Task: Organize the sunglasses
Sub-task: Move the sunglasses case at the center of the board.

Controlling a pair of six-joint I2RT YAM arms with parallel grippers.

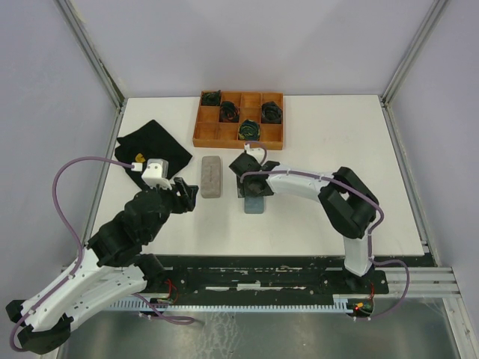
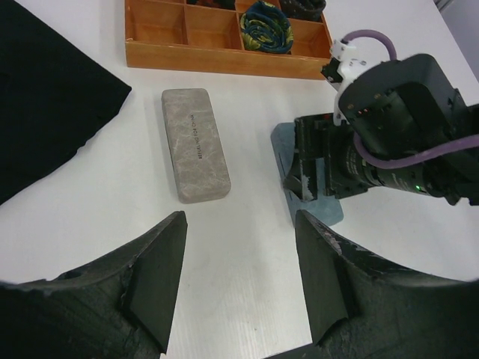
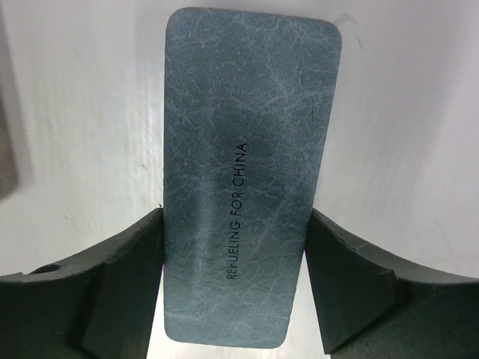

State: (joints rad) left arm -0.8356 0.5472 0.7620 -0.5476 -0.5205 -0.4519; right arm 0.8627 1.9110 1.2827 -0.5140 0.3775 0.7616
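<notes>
L arm raised, R arm low, L tool apart, R tool astride blue case, grip unclear

white table between pale lilac walls

The white table had a blue case lying between the fingers of the right hand. A grey case lay just ahead of the left hand. A black cloth lay off to that hand's left, and a wooden tray sat farther ahead.
</notes>
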